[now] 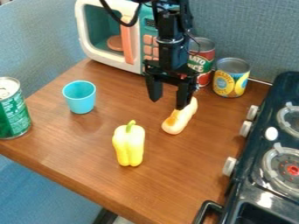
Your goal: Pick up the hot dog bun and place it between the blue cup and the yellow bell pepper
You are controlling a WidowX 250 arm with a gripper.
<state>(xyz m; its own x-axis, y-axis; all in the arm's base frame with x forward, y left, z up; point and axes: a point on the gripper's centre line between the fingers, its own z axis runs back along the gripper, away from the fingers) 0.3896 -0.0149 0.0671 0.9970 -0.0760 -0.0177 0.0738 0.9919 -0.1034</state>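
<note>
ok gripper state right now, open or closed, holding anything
Gripper: open, fingers apart, nothing held between them, near the long pale toy food.

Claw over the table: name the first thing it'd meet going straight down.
Probably the toy hot dog, just under the claw; depth is unclear, so it might meet the wooden tabletop instead.

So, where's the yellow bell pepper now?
In the camera view, the yellow bell pepper is left of centre on the wooden table, below and right of the blue cup and below and left of the cream-and-orange toy.
</note>
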